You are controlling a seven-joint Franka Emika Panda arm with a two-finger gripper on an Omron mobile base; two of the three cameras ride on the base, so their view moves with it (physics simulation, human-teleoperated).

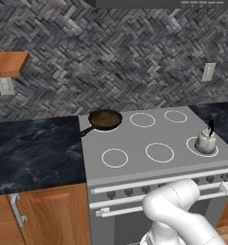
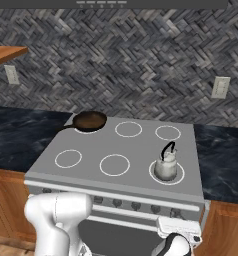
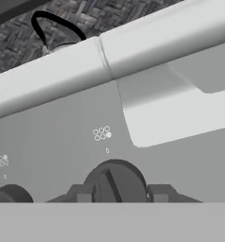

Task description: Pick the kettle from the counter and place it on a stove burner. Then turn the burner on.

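Observation:
The small silvery kettle (image 1: 205,141) (image 2: 166,167) stands upright on the front right ring of the grey stove (image 1: 135,139) (image 2: 91,145). In the hand view its black arched handle (image 3: 57,26) shows above the stove's pale front edge. My gripper (image 3: 120,194) is low against the stove's front panel, below the kettle. It is open, and its fingertips (image 3: 81,194) flank a dark round knob (image 3: 115,179). My white hand (image 2: 178,227) is at the right end of the knob row. The black marble counter (image 1: 34,148) (image 2: 21,135) lies left of the stove.
A dark frying pan (image 1: 105,118) (image 2: 89,120) sits on the back left ring. Another knob (image 3: 8,194) is to the left of the flanked one. More counter (image 2: 223,155) lies right of the stove. Wooden cabinets (image 1: 44,215) stand under the left counter.

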